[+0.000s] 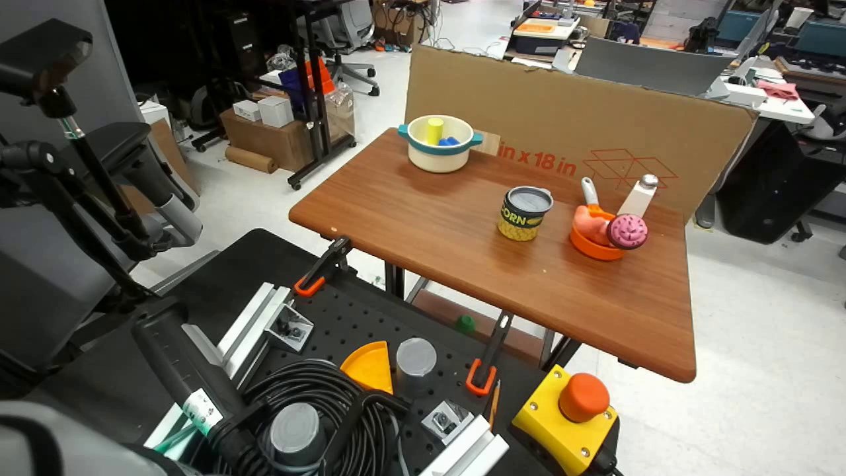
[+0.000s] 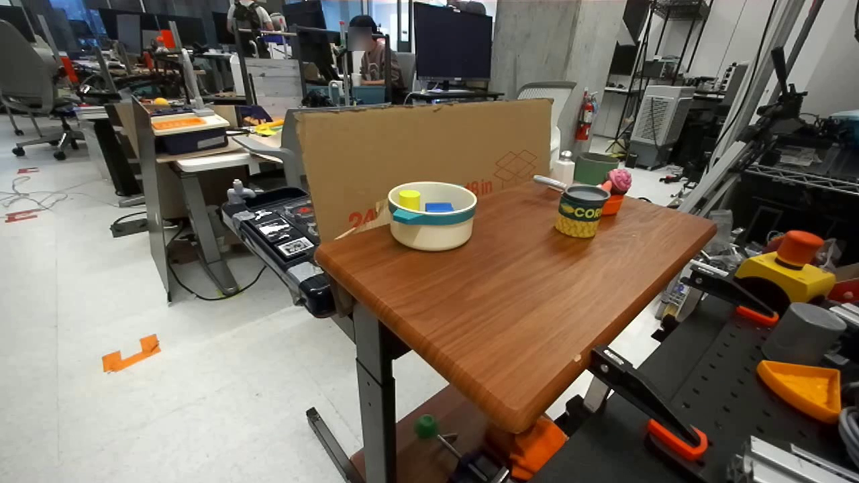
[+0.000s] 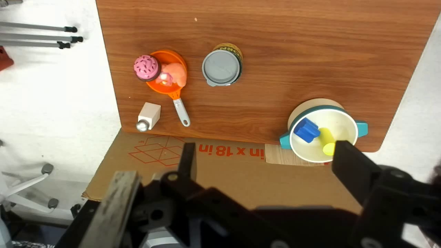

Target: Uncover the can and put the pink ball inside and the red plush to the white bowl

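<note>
The can (image 1: pixel 519 223) is a yellow corn tin with a dark band, upright on the table, with a grey lid (image 3: pixel 221 67) on top. It also shows in an exterior view (image 2: pixel 578 221). The pink ball (image 3: pixel 146 67), dark-speckled, and the coral-red plush (image 3: pixel 177 73) rest in an orange bowl with a handle (image 1: pixel 590 248). The plush is mostly hidden in an exterior view, where the ball (image 2: pixel 620 181) shows. The white bowl (image 1: pixel 439 161), with teal rim and handles, holds a blue and a yellow piece. My gripper (image 3: pixel 266 144) is open and empty, above the table; neither exterior view shows it.
A slim white bottle (image 3: pixel 150 114) stands near the orange bowl's handle. A cardboard sheet (image 1: pixel 529 112) stands along the table's far edge, close behind the white bowl. Black clamps (image 2: pixel 644 396) and a yellow emergency-stop box (image 1: pixel 562 423) lie at the near side.
</note>
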You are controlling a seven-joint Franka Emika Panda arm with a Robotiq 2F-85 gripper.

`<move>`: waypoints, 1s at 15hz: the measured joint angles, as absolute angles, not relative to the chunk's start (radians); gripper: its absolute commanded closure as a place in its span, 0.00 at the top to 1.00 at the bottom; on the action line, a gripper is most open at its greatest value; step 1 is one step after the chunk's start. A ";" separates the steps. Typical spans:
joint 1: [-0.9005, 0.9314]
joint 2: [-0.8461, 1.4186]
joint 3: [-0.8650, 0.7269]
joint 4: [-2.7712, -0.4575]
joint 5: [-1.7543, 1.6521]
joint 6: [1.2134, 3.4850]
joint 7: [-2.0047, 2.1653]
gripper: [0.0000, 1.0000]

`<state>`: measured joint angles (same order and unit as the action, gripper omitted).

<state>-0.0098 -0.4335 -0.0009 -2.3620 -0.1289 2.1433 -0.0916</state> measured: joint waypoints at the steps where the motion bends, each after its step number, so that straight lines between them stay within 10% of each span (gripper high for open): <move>1: -0.010 -0.434 -0.001 -2.362 -0.129 2.143 -0.092 1.00; 15: -0.010 -0.422 -0.001 -2.359 -0.129 2.137 -0.081 1.00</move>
<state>-0.0099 -0.4218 -0.0010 -2.3595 -0.1288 2.1369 -0.0815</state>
